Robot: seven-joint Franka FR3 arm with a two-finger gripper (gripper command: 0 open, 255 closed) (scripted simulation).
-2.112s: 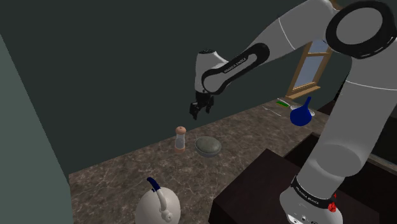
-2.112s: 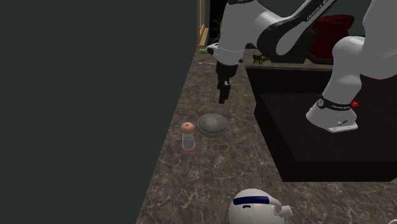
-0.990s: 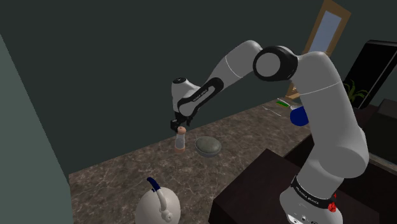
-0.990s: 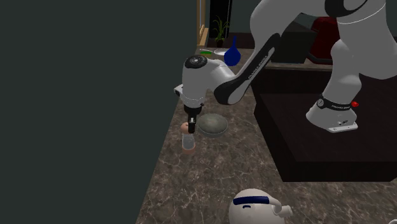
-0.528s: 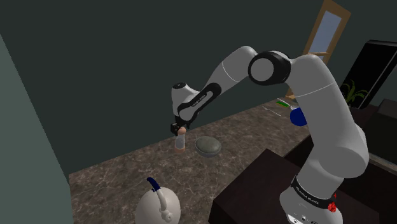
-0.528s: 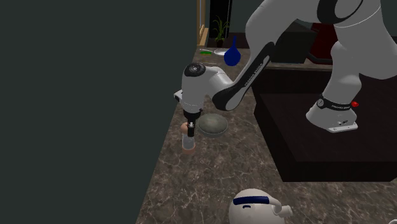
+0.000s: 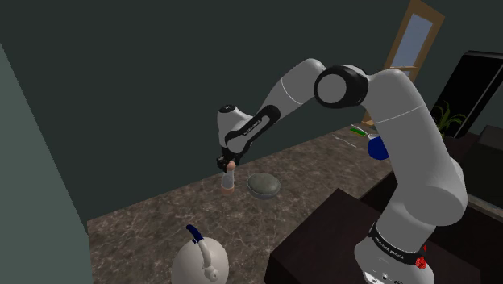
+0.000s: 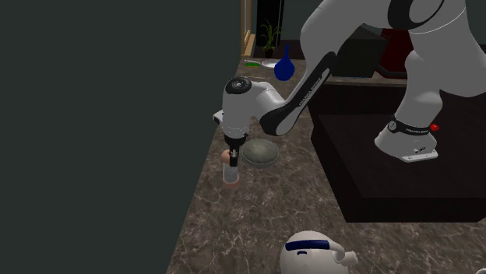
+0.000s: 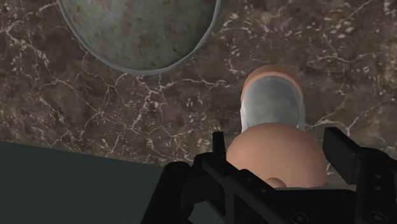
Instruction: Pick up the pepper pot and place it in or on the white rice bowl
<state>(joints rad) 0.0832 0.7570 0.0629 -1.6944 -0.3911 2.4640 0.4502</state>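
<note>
The pepper pot [image 7: 230,181] stands upright on the dark marble counter, with a clear body and a tan rounded cap. My gripper [image 7: 226,165] reaches down onto it from above, shut on the pepper pot's cap. In the wrist view the two black fingers [image 9: 217,147] clasp the cap [image 9: 277,156] from both sides, and the pot's body [image 9: 273,105] shows below it. The rice bowl [image 7: 263,186] is a shallow grey-green dish right beside the pot, on the side away from the wall. The second exterior view has the pot [image 8: 230,179], gripper [image 8: 233,156] and bowl [image 8: 260,152] close together.
A dark wall [image 7: 121,97] runs close behind the pot. A white kettle with a blue handle [image 7: 201,260] sits near the counter's front. A blue vase [image 7: 379,147] stands further along. The dark stand box [image 8: 389,167] borders the counter.
The gripper came down over the pepper pot's cap and its fingers closed on it. The pot and the bowl have stayed in place.
</note>
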